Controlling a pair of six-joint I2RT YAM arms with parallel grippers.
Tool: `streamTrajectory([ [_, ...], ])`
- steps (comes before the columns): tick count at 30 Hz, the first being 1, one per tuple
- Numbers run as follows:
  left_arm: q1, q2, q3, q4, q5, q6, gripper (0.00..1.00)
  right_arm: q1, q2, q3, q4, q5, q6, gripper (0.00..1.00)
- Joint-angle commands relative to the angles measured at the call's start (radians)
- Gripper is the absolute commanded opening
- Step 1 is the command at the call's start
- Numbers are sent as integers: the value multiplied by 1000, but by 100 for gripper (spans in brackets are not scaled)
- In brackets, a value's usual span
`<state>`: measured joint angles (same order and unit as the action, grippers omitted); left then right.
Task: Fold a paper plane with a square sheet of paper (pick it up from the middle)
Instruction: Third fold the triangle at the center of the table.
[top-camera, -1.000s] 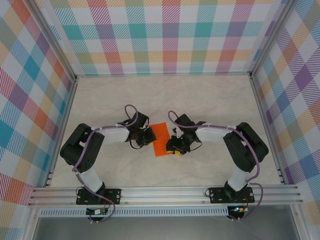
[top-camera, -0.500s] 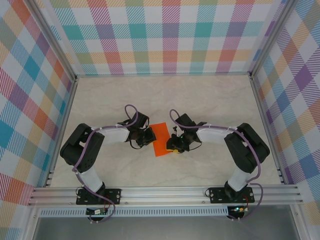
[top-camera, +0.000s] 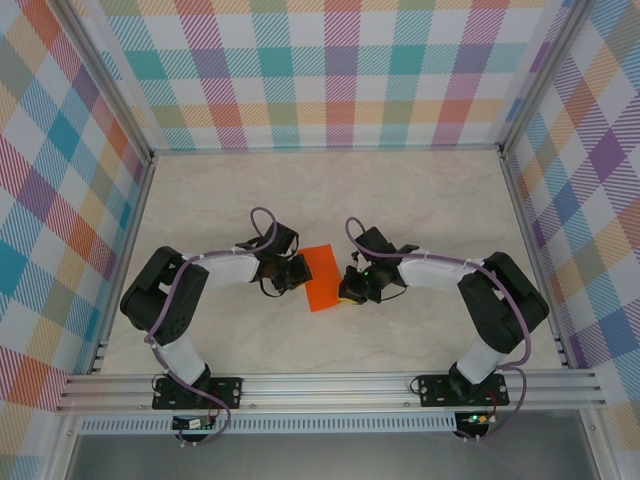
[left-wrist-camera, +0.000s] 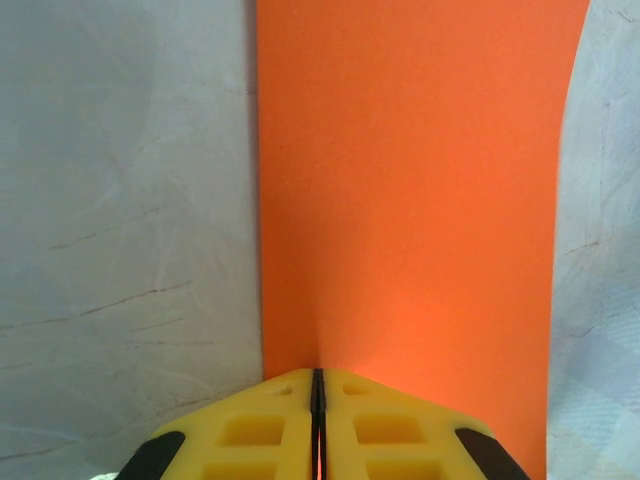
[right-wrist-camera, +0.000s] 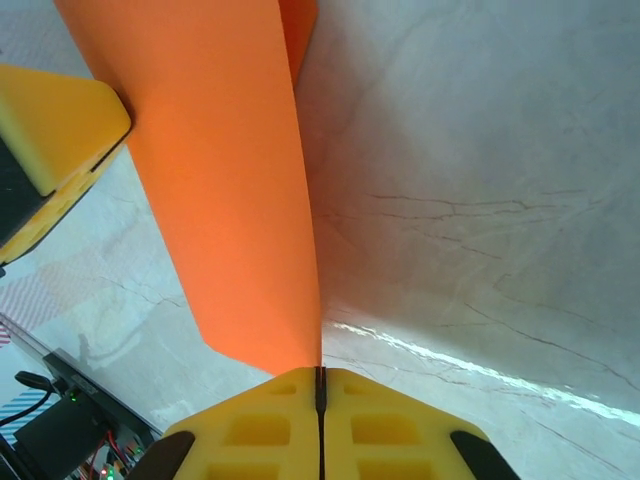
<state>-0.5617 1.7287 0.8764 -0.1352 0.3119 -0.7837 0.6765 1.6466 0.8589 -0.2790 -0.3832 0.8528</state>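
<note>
Sheet: 1 sheet of paper (top-camera: 322, 278), thin, plain bright orange, matte and unmarked. From above it reads as a narrow rectangle.
Layers: the right wrist view shows a 2nd orange layer behind the far end.
Axis: the long axis runs far to near, with the far end leaning slightly left. No nose or tip can be made out.
Position: middle of the table, between the 2 tools.
Left tool (top-camera: 297, 272): blocky yellow fingers (left-wrist-camera: 255, 430) pressed together, clamped on the sheet's left long edge.
Right tool (top-camera: 349, 290): same build, closed, the sheet's right edge running into the seam.
Arms: 2, white and black links.
Table (top-camera: 420, 200): 1, pale marbled, thin grey veins.
Walls (top-camera: 340, 70): pastel plaid, 3 sides.
</note>
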Motion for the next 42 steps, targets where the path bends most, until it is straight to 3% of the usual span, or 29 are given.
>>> streamTrajectory([
  [1, -3, -48, 46, -54, -38, 51, 10, 7, 22, 48, -14, -10, 9, 6],
  [12, 22, 32, 114, -126, -129, 77, 9, 8, 46, 111, -47, -22, 3, 7],
  [22, 22, 98, 116, -135, -122, 78, 7, 9, 128, 159, 72, -99, 12, 7],
  [42, 21, 86, 105, -135, -120, 86, 7, 18, 256, 207, 223, -97, 35, 7],
])
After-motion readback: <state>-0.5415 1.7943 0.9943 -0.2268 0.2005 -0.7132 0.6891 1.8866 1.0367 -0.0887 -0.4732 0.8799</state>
